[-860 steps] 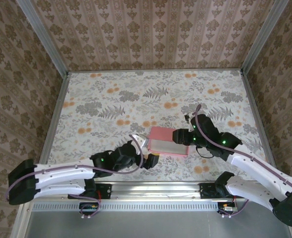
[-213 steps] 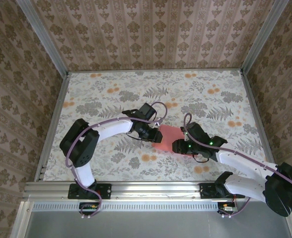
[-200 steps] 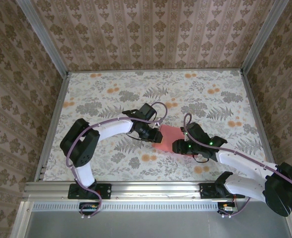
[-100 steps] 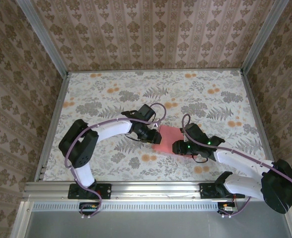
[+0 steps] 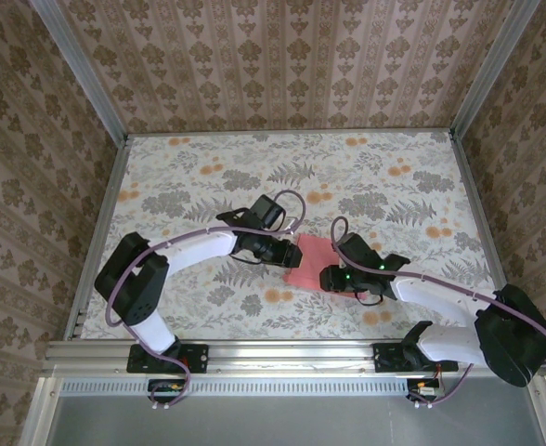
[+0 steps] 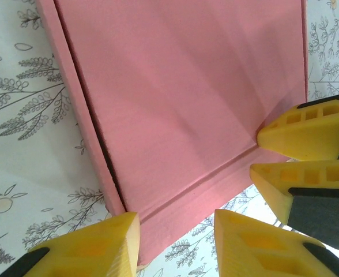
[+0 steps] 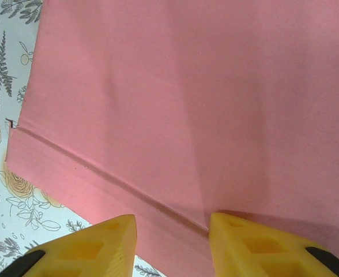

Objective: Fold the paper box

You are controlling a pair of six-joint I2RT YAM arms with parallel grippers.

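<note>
Where the paper box [image 5: 310, 262] lies: near the middle of the flowered table [image 5: 189, 177], a little toward the arms, flat, pink face up, between the two grippers.
Box state: reads as a slim closed rectangle. Lid panel is down, with a narrow front strip set off by a crease [image 7: 100, 173]. Along one long side runs a dark seam [image 6: 94, 133] where side wall meets lid; it looks not quite tight.
Left gripper [image 6: 175, 218]: reaches in from the far-left side, low over a corner of the box. Jaws part-way open with the corner strip lying in the gap; nothing pinched that I can see.
Right gripper [image 7: 172, 219]: comes in from the near-right, tips at the creased front strip, close to the neighbouring corner. Jaws likewise part-way open, holding nothing. One finger throws a tight shadow on the card, so it may be pressing down; contact uncertain.
Why so placed: my reading is that they take adjacent corners of one edge so one can pin the card while the other sets the flap. Thin card springs back unless held flat.
Step in hand: probably seating or tucking the last flap along the front edge.
Progress: judged late; main folds look done.
Risk: light card may slide on the table, or crease off-line if pushed at an angle.
</note>
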